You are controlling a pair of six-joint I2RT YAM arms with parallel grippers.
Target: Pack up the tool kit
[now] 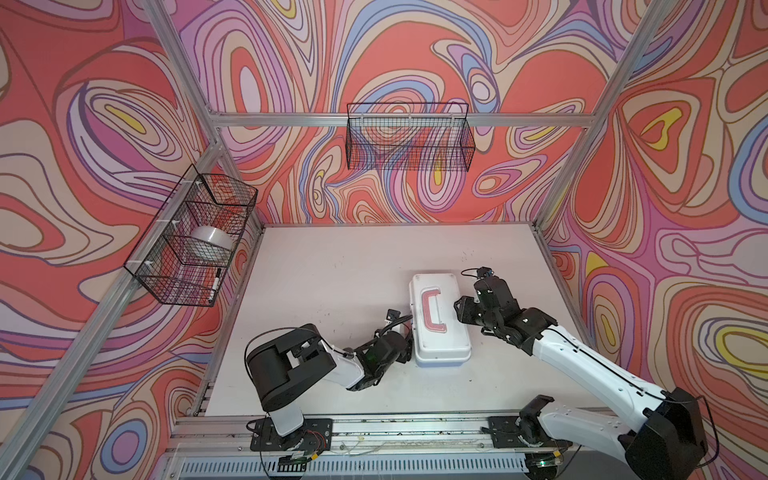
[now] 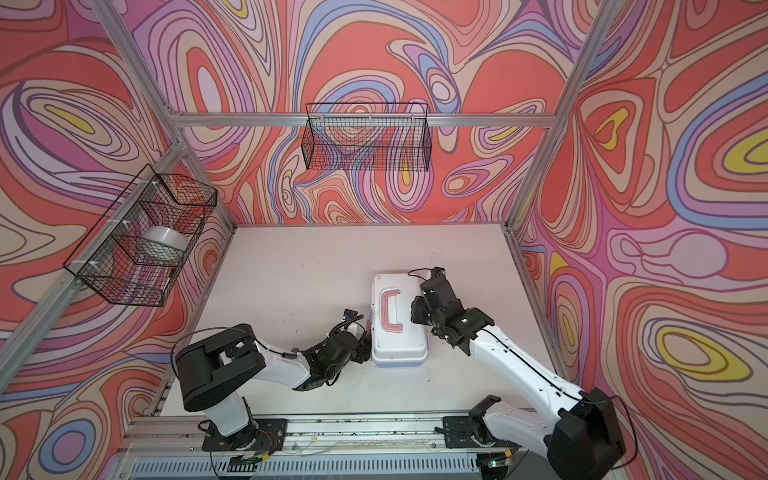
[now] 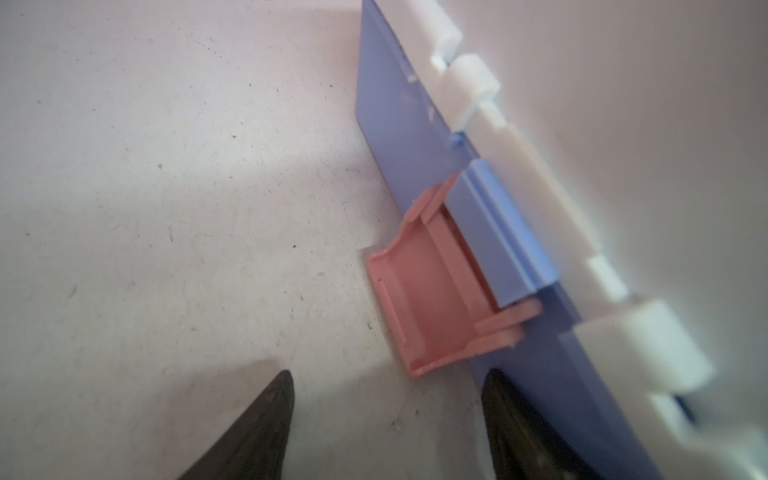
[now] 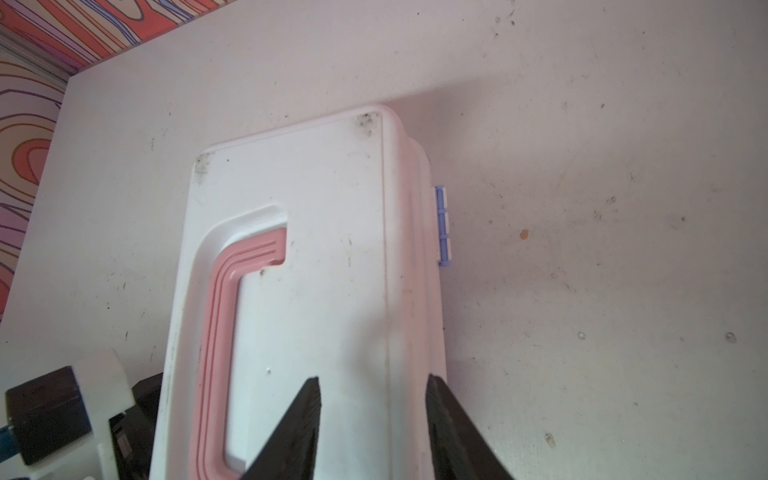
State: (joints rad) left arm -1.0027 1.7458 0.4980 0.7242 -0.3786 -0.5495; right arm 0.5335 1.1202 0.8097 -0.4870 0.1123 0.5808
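Two grippers flank the closed tool kit box (image 1: 446, 345), which lies flat on the bench (image 1: 332, 266) a little right of the middle, its long sides running from the front edge toward the back edge. The white lid is down, and the pink handle (image 4: 216, 332) is folded flat into its recess on top.

The left gripper (image 3: 388, 376) sits low on the bench at the box's left long side, jaws spread wide with nothing between them. One finger is over bare bench and the other is close against the blue base (image 3: 399, 137). Just ahead of the fingertips a pink latch (image 3: 428, 303) is flipped outward, lying on the bench, not clipped over the lid.

The right gripper (image 4: 374, 378) hangs over the box's right long edge, about midway along it. Its jaws are partly apart, one finger above the lid top and the other beside the box's outer wall. Whether either finger touches the plastic cannot be told. A blue hinge (image 4: 441, 224) shows farther along that same side.

Off the bench, a black wire basket (image 1: 187, 257) on the left rail holds a tape roll (image 1: 212, 241) and a marker (image 1: 216, 284). Another wire basket (image 1: 409, 137) hangs from the back rail.
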